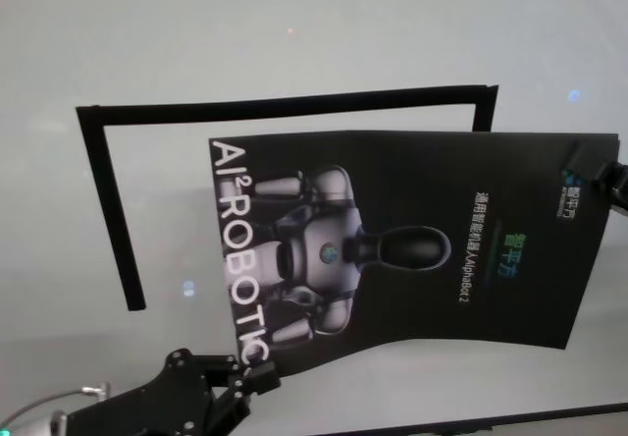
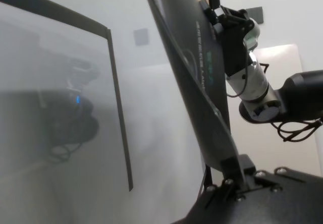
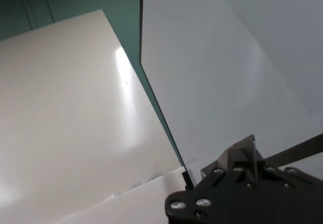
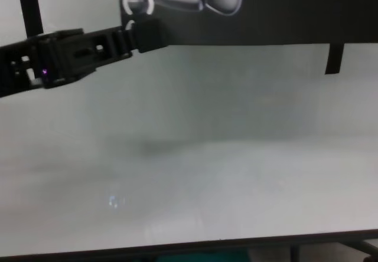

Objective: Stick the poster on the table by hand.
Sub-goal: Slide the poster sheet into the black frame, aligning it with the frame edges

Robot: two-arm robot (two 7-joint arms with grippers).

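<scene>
Poster (image 1: 412, 240) held up off worktop (image 1: 294, 24), not lying flat, robot print and "AI² ROBOTIC" lettering facing up. Left hand (image 1: 257, 374) clamped on poster's near-left corner. Right hand (image 1: 610, 183) at poster's far-right corner, clamped on its edge; left wrist view shows it (image 2: 222, 17) pinching there. Poster sits right of centre, overlapping black tape frame (image 1: 108, 200) on worktop: far strip runs behind poster's far edge, left strip lies clear of it.
</scene>
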